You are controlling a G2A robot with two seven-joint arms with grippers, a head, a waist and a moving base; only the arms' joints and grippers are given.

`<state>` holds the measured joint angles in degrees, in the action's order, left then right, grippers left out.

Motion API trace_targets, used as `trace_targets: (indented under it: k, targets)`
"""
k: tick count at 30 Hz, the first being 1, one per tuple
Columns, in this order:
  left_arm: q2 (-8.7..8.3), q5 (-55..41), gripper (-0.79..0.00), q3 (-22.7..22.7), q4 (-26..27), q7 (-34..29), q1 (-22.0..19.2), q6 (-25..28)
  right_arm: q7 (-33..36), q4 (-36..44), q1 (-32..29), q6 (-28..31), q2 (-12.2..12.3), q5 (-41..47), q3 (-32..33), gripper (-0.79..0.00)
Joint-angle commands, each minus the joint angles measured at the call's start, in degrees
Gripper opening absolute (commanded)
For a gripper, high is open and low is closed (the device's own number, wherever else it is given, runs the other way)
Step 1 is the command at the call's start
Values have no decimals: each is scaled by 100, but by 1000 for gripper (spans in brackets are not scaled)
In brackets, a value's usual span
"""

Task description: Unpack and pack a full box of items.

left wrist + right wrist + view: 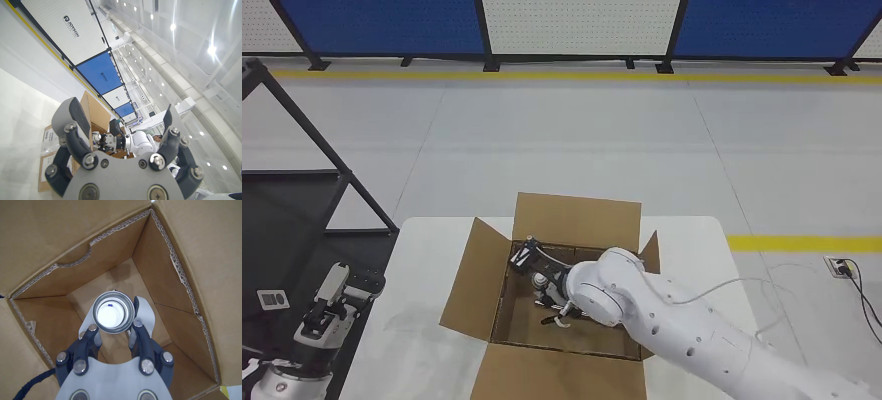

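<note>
An open cardboard box (577,215) stands on the white table (417,340), flaps folded out. My right gripper (545,298) is down inside it. In the right wrist view the right gripper (113,316) is shut on an upright metal can (113,306) with a white cap, one finger (140,311) on each side under its silver rim. The can is held up over the middle of the box floor (121,275), which is bare around it. My left gripper (122,108) is open and holds nothing; it sits off the table's left side (335,290), facing the box (94,111).
A black metal rack (292,210) stands left of the table, close to the left arm. The box walls (160,272) rise on all sides of the right gripper. White labels (49,135) are stuck on the box's outer side.
</note>
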<state>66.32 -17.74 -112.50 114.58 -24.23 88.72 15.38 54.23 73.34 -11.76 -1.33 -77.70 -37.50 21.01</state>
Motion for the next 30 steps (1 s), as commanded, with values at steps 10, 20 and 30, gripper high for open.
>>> trace_targets:
  k: [10,20,30]
  targets:
    - [0,0,0,0,0,0,0,0,-421,-1373,36,18,-552,125,-99,-785]
    - [0,0,0,0,0,0,0,0,-721,-2057,-34,-35,-827,-58,-30,-785]
    - [0,0,0,0,0,0,0,0,-762,-2239,-100,151,-947,-212,149,0]
